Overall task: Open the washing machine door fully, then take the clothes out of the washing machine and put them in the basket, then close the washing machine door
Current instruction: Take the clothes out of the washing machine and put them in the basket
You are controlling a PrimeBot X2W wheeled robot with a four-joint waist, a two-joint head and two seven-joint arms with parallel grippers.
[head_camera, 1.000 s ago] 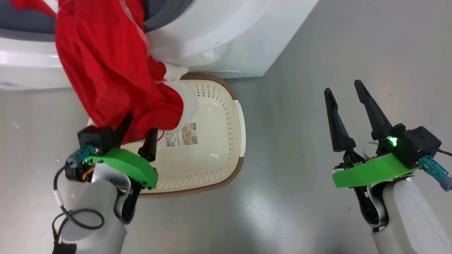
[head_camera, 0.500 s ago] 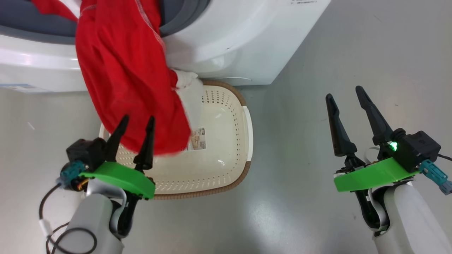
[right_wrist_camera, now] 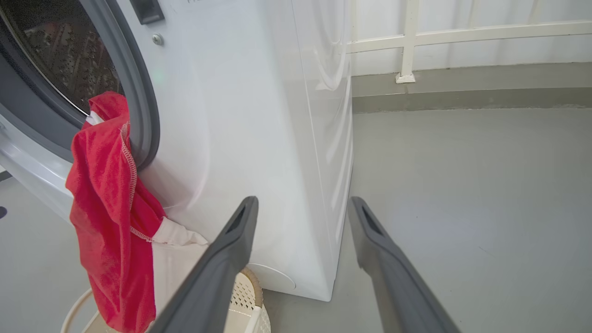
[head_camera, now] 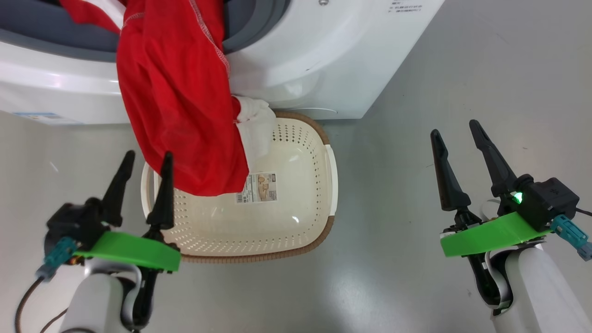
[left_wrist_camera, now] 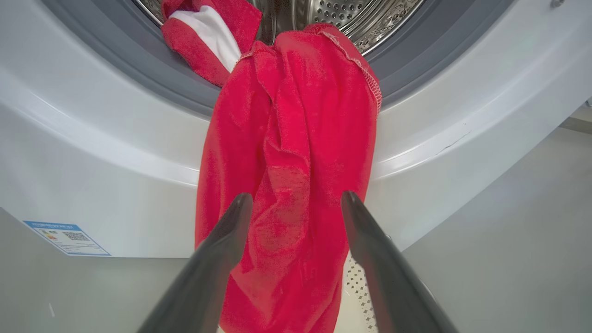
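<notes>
A red garment with a white cloth part hangs out of the washing machine over its grey rubber ring, its lower end dangling above the cream basket. A second red piece with a white band lies at the steel drum mouth. My left gripper is open and holds nothing, left of the basket's near-left corner; in the left wrist view its fingers frame the hanging cloth without touching it. My right gripper is open over bare floor. The door is out of view.
The basket stands on the grey floor against the machine's front, with a paper label inside. A blue sticker marks the machine's lower front. A white railing runs along the far wall. Open floor lies to the right.
My left gripper has moved away from the red garment, still open, and drawn back to the lower left. The garment stays hanging from the machine. The camera has shifted a little.
</notes>
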